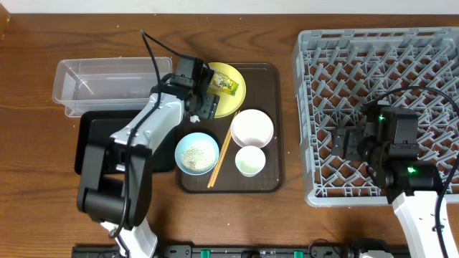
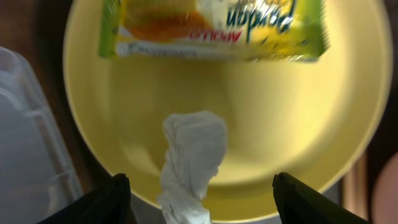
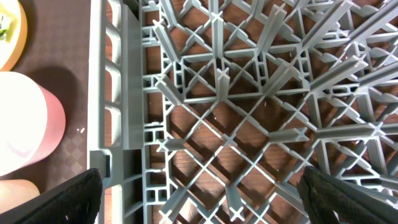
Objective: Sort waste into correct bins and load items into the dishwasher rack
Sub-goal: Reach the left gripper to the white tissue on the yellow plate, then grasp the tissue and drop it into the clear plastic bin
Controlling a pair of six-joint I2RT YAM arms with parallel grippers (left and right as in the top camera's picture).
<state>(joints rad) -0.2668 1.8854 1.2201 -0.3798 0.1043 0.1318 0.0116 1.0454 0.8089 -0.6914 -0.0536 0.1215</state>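
left gripper (image 2: pixel 200 186) hangs over the near edge of the yellow plate (image 1: pixel 235 102). jaws wide apart, holding nothing. the crumpled paper scrap (image 2: pixel 193 152) lies on the plate between the two fingers (image 2: pixel 118 199), and its near end runs out of the wrist view. neither finger touches it, as far as i can tell. the green-and-yellow wrapper (image 2: pixel 211 28) lies flat across the plate's far side, apart from the scrap.

right gripper (image 3: pixel 202 199) hovers over the left part of the dishwasher rack (image 1: pixel 401 57). jaws spread, only lattice below them.

sorting: none shown done. the clear tub (image 1: pixel 107 82), far left, shows no waste inside. the black tray (image 1: pixel 86 132), just near of the tub, is largely covered by the left arm, and its bare part shows nothing. rice grains (image 1: pixel 196 154) sit in the pale blue bowl (image 1: pixel 179 143).

loading: none shown done, no dish in the rack. the plate, blue bowl, white bowl (image 1: pixel 252 127), small cup (image 1: pixel 250 161) and chopsticks (image 1: pixel 221 150) are all on the brown serving tray (image 1: pixel 272 179). the chopsticks lie between the blue bowl and the two white pieces.

judgement: very start of the task. the step in hand looks like picking up the paper scrap. left to do: scrap, wrapper and rice into the bins, then the five items right across to the rack.
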